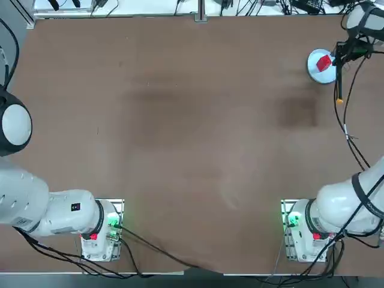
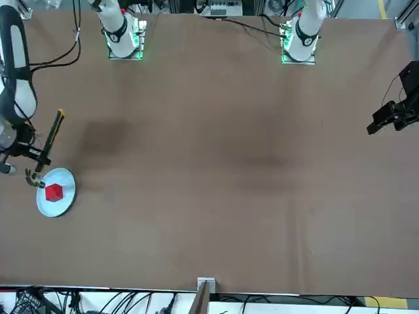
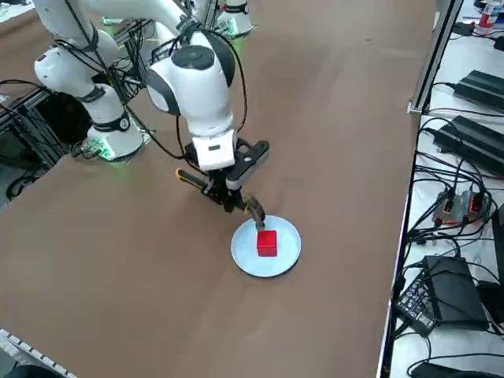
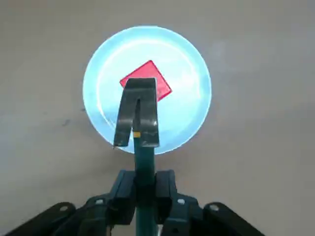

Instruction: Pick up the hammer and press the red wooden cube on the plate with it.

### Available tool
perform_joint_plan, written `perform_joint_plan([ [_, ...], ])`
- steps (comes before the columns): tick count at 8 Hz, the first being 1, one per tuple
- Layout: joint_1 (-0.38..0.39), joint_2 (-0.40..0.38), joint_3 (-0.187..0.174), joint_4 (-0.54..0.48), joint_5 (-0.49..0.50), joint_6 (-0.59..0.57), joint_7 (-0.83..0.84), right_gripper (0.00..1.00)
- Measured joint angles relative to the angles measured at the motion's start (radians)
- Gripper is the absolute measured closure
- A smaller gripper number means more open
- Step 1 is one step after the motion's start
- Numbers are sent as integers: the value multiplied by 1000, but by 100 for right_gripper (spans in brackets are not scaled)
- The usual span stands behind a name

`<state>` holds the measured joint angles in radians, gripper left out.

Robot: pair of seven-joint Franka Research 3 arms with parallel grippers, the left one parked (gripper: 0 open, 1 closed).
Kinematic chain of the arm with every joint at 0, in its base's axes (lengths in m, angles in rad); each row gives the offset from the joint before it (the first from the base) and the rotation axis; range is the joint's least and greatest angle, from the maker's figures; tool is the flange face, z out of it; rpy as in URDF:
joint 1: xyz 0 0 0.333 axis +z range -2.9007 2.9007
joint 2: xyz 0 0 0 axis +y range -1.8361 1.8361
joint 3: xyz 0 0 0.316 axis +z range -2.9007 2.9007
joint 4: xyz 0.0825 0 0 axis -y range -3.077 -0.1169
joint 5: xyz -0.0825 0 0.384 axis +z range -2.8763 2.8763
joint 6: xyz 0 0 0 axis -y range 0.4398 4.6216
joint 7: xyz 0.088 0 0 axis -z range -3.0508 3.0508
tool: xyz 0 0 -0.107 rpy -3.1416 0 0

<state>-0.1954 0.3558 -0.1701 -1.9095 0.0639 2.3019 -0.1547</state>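
Gripping one hammer (image 4: 139, 147) by its thin dark green handle, the right gripper (image 4: 145, 194) has its fingers clamped on the shaft; orange tip trails behind, dark metal claw head sits over the cube, contact unclear. One round pale blue plate (image 4: 192, 73) holds one small red wooden cube (image 4: 160, 83), near the table's far right edge.

Right arm stretched to the far right part of the table, wrist bent downward, right gripper (image 4: 145, 189) low over the surface, fingers (image 4: 124, 191) clamped on a thin green handle.
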Motion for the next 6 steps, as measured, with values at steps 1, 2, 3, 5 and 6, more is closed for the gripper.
perform_joint_plan([
  [1, -1, 26, 0, 1, 1, 9, 0, 79],
  [2, -1, 55, 1, 1, 12, 25, 0, 79],
  [3, -1, 80, 2, 2, 28, 47, 0, 79],
  [5, 0, 93, 7, 22, 39, 61, 0, 79],
  [6, 2, 87, 10, 53, 39, 32, -2, 79],
])
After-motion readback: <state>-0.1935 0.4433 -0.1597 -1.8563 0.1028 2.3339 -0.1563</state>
